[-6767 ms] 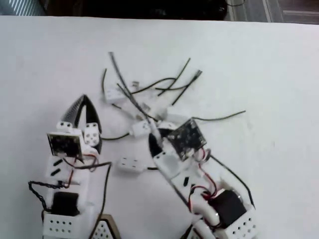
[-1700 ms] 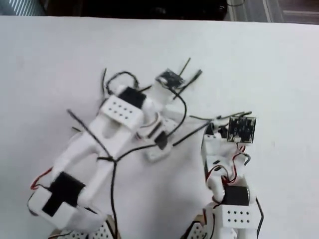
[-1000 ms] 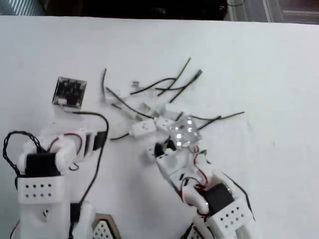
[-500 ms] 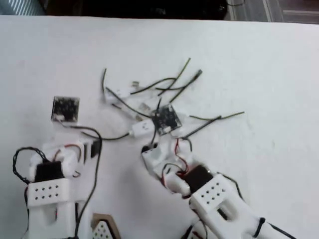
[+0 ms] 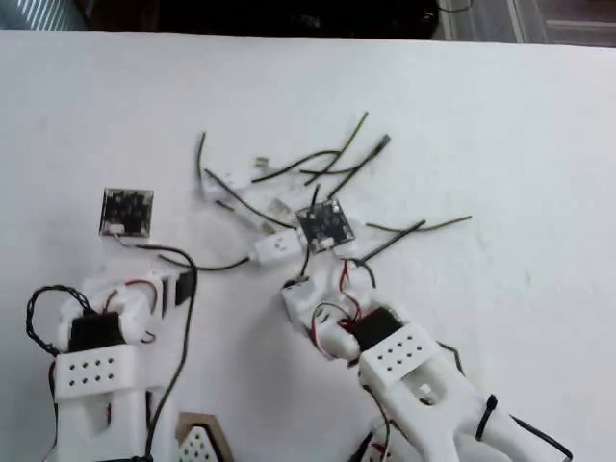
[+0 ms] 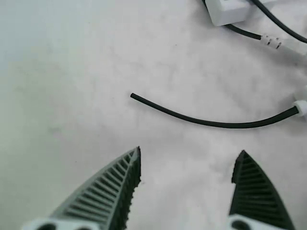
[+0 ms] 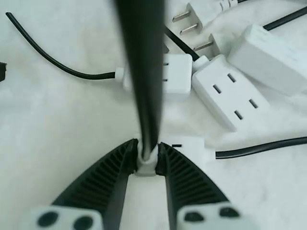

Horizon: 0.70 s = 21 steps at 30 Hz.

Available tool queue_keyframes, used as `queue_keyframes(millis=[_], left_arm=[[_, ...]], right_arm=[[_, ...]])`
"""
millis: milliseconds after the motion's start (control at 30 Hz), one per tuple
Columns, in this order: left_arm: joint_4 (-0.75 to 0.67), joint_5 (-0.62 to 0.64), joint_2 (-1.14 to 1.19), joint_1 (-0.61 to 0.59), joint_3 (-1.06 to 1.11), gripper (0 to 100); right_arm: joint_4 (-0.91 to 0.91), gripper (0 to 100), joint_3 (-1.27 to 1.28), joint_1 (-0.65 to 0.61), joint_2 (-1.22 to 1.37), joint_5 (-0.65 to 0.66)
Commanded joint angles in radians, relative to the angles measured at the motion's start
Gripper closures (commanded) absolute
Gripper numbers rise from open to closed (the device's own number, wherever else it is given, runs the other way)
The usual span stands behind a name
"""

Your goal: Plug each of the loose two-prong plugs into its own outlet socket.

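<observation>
My right gripper [image 7: 146,152] is shut on a small white plug [image 7: 146,164]. The plug's black cord [image 7: 141,72] rises toward the camera. The plug sits right at a white socket block [image 7: 189,146]; its prongs are hidden. In the high view this gripper [image 5: 306,279] is just above that block [image 5: 292,300]. Past it lie a cabled white socket [image 7: 177,72], a multi-slot outlet [image 7: 230,96] and two loose two-prong plugs [image 7: 196,17] [image 7: 213,45]. My left gripper [image 6: 187,160] hangs open over bare table, short of a black cord [image 6: 206,122] with a free end.
Several black cords [image 5: 332,164], more white sockets [image 5: 226,181] and a plug [image 5: 260,166] are tangled mid-table. Another white block [image 7: 268,57] lies beyond the multi-slot outlet. The left arm [image 5: 91,346] stands at the near left. The table's far edge [image 5: 308,37] borders a dark gap.
Over the last second the right arm tipped down over the white block near the front of the pile and settled slightly. The left arm has hardly moved.
</observation>
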Motion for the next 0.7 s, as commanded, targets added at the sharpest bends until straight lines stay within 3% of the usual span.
queue_keyframes(millis=[0, 167, 367, 667], left_arm=[[-0.017, -0.009, -0.019, -0.008, -0.005, 69], [-0.017, -0.009, -0.019, -0.008, -0.005, 69], [-0.018, -0.009, -0.019, -0.008, -0.005, 69], [-0.018, -0.009, -0.019, -0.008, -0.005, 69]], right_arm=[[-0.019, 98.2, -0.006, 0.01, 0.016, 0.0], [-0.021, 98.2, 0.008, 0.008, 0.018, 0.003], [-0.022, 98.2, 0.06, 0.01, 0.018, 0.126], [-0.015, 98.2, 0.058, -0.008, 0.018, 0.183]])
